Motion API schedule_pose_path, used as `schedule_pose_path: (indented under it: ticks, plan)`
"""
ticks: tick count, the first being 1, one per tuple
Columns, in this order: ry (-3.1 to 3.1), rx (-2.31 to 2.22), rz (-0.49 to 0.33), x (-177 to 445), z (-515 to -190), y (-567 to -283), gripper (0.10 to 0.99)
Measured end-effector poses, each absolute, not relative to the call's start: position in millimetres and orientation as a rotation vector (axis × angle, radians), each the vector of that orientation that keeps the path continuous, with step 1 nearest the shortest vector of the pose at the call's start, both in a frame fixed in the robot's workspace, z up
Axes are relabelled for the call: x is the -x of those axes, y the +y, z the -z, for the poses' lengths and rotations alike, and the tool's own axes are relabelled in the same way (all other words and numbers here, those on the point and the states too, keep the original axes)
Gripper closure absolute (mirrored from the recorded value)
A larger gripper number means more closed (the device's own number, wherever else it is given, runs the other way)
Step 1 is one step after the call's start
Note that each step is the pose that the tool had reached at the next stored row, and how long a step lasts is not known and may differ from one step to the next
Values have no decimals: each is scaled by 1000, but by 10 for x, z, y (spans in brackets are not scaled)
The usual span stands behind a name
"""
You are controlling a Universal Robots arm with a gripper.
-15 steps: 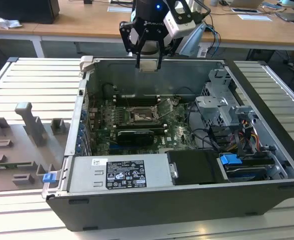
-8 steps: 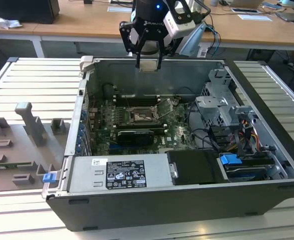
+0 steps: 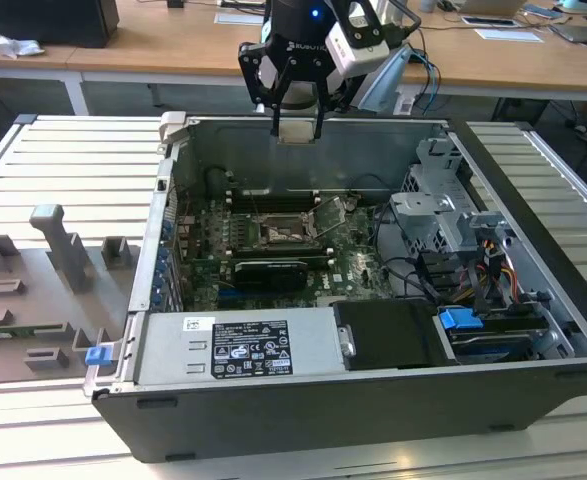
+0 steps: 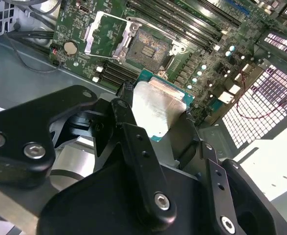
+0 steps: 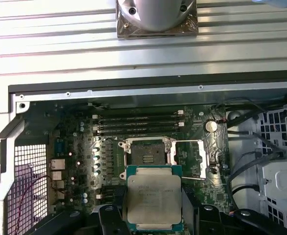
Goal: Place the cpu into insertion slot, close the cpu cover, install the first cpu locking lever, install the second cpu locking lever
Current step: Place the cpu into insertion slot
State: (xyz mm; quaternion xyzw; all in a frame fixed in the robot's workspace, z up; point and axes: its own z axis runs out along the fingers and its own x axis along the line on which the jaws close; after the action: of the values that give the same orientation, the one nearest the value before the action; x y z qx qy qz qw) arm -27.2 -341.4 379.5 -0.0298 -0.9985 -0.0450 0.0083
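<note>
Alignment matters: our tool (image 3: 296, 130) grips the cpu (image 5: 154, 200), well above the insertion slot (image 5: 147, 152); we hold it level and square.

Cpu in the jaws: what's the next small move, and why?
Probably ease the cpu down and across toward the insertion slot. The jaws grip it above the case, the slot looks empty, and the cpu cover lies swung open beside it.

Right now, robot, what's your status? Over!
Jaws shut on the cpu, held above the open case. Insertion slot empty, cpu cover flipped open. Nothing seen blocking the slot.
</note>
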Motion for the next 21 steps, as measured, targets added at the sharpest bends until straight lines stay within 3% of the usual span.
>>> schedule_pose_path:
  ticks: [21]
  plan:
    - [-3116,249,142,271,-3792,-3414,549]
